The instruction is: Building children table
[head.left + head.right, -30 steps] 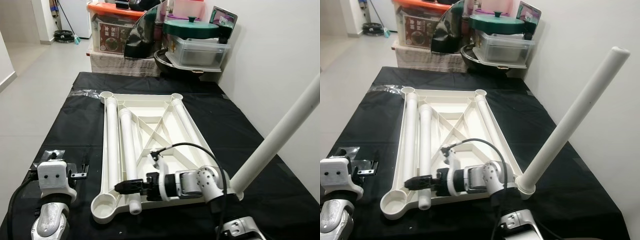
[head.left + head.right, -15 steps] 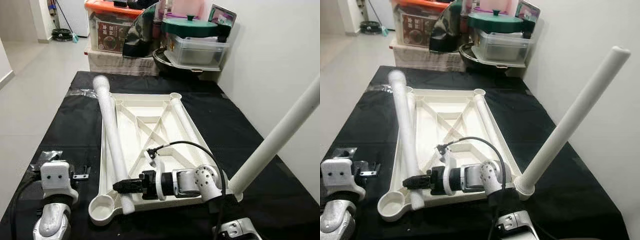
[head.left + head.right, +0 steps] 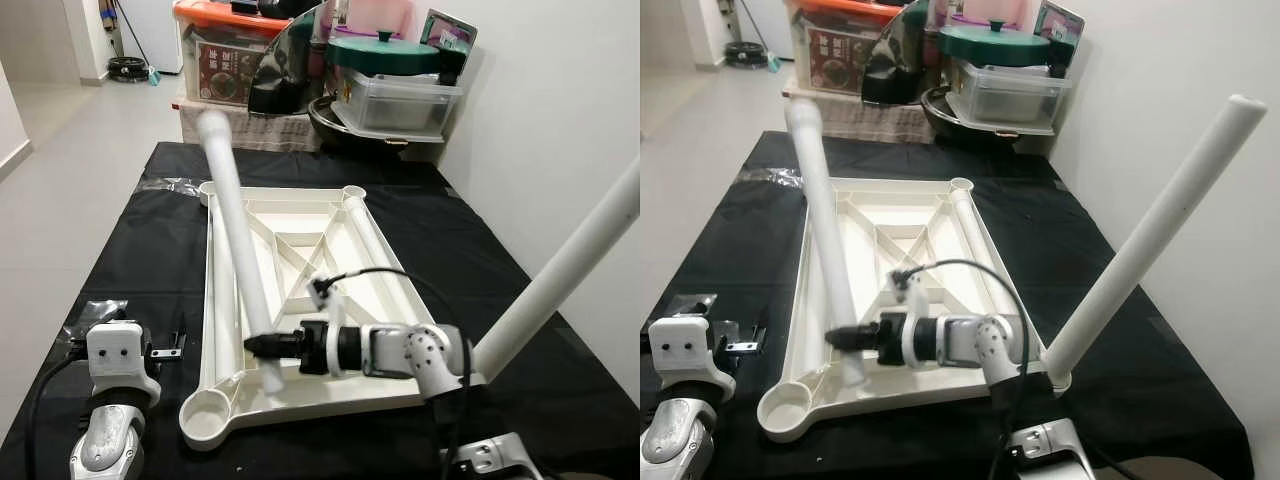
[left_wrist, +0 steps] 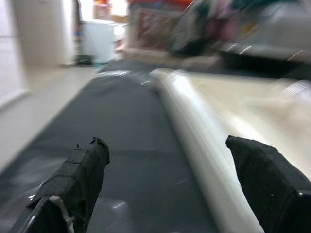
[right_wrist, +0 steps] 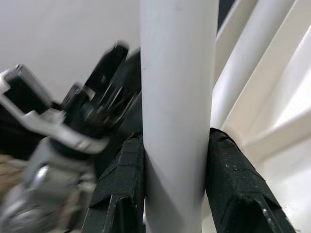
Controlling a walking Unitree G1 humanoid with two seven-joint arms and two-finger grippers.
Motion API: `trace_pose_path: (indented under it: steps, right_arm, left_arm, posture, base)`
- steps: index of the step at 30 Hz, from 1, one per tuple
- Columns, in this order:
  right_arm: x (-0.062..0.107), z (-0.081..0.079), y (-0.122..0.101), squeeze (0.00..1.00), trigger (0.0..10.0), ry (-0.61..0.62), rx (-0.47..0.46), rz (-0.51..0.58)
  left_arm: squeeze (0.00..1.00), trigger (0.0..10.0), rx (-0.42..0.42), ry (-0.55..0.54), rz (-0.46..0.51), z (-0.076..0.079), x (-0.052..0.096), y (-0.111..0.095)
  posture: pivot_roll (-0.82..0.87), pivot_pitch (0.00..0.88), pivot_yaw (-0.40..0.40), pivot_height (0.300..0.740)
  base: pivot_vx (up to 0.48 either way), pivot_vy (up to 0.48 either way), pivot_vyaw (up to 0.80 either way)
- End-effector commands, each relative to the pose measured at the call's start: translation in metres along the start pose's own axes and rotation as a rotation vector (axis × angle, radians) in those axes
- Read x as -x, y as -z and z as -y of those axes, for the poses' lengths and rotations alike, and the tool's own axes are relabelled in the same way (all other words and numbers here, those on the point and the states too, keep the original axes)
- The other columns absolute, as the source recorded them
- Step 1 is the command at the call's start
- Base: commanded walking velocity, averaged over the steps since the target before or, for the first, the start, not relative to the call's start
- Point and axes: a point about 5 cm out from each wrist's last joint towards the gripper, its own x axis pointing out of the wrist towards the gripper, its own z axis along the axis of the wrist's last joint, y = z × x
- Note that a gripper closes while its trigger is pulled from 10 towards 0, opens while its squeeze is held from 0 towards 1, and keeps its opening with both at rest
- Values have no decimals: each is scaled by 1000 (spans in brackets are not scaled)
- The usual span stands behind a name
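Right end effector (image 3: 262,346) clamped on the lower end of a long white plastic table leg (image 3: 237,240), both black fingers (image 5: 232,182) pressed against its sides; the leg tilts steeply, its foot just above the near-left part of the upturned white plastic children's table frame (image 3: 390,290) on the black-covered tabletop (image 3: 130,250), top end leaning away toward the storage boxes. Another white leg (image 3: 1150,240) stands socketed in the near-right corner, slanting up to the right; left end effector (image 4: 165,189) hangs wide open (nothing between its fingers) just left of the frame.
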Motion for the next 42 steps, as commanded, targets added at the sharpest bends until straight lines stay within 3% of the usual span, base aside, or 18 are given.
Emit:
trace_pose_path:
  steps: [1, 3, 7, 9, 12, 15, 17, 19, 22, 24, 25, 26, 28, 29, 33, 35, 39, 42]
  right_arm:
    - [6, 0, -22, 0, 0, 32, 139, 92]
    - [9, 7, -27, 0, 0, 96, 208, 119]
    - [14, 18, -25, 0, 0, 179, 352, 91]
    - [28, 33, -34, 0, 0, 268, 494, 50]
    - [42, 42, -51, 0, 0, 328, 599, 29]
    - [49, 47, -60, 0, 0, 379, 679, 14]
    - [62, 55, -81, 0, 0, 484, 831, 6]
    - [66, 57, -92, 0, 0, 527, 893, 15]
    - [66, 57, -94, 0, 0, 535, 919, 16]
    - [64, 54, -94, 0, 0, 557, 1115, -45]
    - [64, 54, -94, 0, 0, 557, 1115, -45]
    - [63, 52, -94, 0, 0, 549, 1221, -86]
    - [63, 52, -94, 0, 0, 549, 1221, -86]
    - [61, 48, -95, 0, 0, 531, 1340, -135]
    - [60, 45, -97, 0, 0, 514, 1427, -172]
    - [53, 33, -108, 0, 0, 486, 1605, -205]
    - [49, 26, -113, 0, 0, 471, 1673, -203]
    - [45, 12, -119, 0, 0, 415, 1761, -176]
  left_arm:
    - [0, 10000, 87, 93, 53, 10, -2, -14]
    - [0, 10000, 162, 153, 92, 14, -2, -25]
    - [0, 10000, 138, 178, 118, 10, -2, -35]
    - [0, 10000, -163, 223, 124, 2, -1, -42]
    - [0, 10000, -399, 277, 138, -6, -3, -54]
    - [0, 10000, -463, 312, 152, -11, -4, -65]
    - [0, 10000, -580, 414, 182, -17, -8, -94]
    - [0, 10000, -652, 482, 204, -18, -11, -114]
    - [0, 10000, -684, 505, 213, -17, -12, -121]
    - [0, 10000, -763, 608, 212, -9, -10, -131]
    - [0, 10000, -763, 608, 212, -9, -10, -131]
    - [0, 10000, -824, 663, 202, -8, -9, -135]
    - [0, 10000, -824, 663, 202, -8, -9, -135]
    - [0, 10000, -895, 717, 193, -7, -9, -142]
    - [0, 10000, -955, 747, 184, -8, -11, -148]
    - [0, 10000, -1118, 807, 154, -8, -25, -158]
    - [0, 10000, -1184, 826, 124, -8, -33, -159]
    - [0, 10000, -1334, 867, 18, -11, -49, -155]
  posture:
    - [91, 0, -137, 740]
    - [96, 0, -138, 740]
    - [101, 0, -136, 740]
    - [101, 0, -133, 740]
    - [96, 0, -134, 740]
    - [97, 0, -135, 740]
    - [102, 0, -135, 740]
    - [102, 0, -134, 740]
    - [102, 0, -134, 740]
    - [100, 0, -117, 740]
    - [100, 0, -117, 740]
    - [99, 0, -117, 740]
    - [99, 0, -117, 740]
    - [96, 0, -114, 740]
    - [93, 0, -111, 740]
    - [85, 0, -98, 740]
    - [83, 0, -95, 740]
    - [76, 0, -77, 740]
  base:
    - [0, 0, 0]
    - [0, 0, 0]
    - [0, 0, 0]
    - [0, 0, 0]
    - [0, 0, 0]
    - [0, 0, 0]
    - [0, 0, 0]
    - [0, 0, 0]
    - [0, 0, 0]
    - [0, 0, 0]
    - [0, 0, 0]
    - [0, 0, 0]
    - [0, 0, 0]
    - [0, 0, 0]
    - [0, 0, 0]
    - [0, 0, 0]
    - [0, 0, 0]
    - [0, 0, 0]
